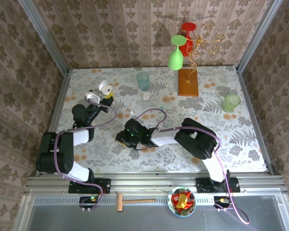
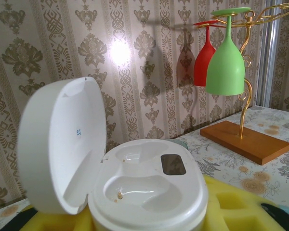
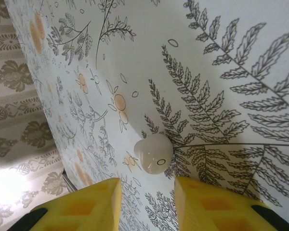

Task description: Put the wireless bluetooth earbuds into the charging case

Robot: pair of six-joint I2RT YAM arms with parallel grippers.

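Observation:
The white charging case sits between the yellow fingers of my left gripper, which is shut on it. Its lid stands open to the left, and both wells are empty. The case is held above the table's far left. My right gripper is open and low over the tablecloth, left of centre. A white earbud lies on the cloth just ahead of the gap between its yellow fingers, touching neither. Another tiny bud lies between the two grippers.
A gold rack on a wooden base holds a green goblet and a red one at the back. A teal cup stands with a small white object in front. A green cup is at the right.

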